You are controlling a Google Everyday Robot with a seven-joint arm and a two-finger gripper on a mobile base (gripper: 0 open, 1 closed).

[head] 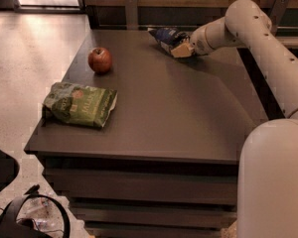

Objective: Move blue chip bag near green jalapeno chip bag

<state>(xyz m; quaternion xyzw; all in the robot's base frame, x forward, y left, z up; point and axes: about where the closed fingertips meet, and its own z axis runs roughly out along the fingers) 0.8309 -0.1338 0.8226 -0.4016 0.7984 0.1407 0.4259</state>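
The blue chip bag [165, 35] is seen at the far edge of the counter [169, 108], somewhat right of centre. It is a small, crumpled packet of dark navy foil with pale markings, and its near right end is covered by the hand [180, 50]. The hand is set against that end of the bag; whether it is clenched on the bag or released cannot be told. The pale arm [258, 43] is stretched in from the right, low over the counter's far right part. The green jalapeno chip bag [82, 104] is laid flat near the front left corner, well apart from the blue bag. A red apple [100, 60] is placed upright near the left edge, beyond the green bag and roughly between the two bags.
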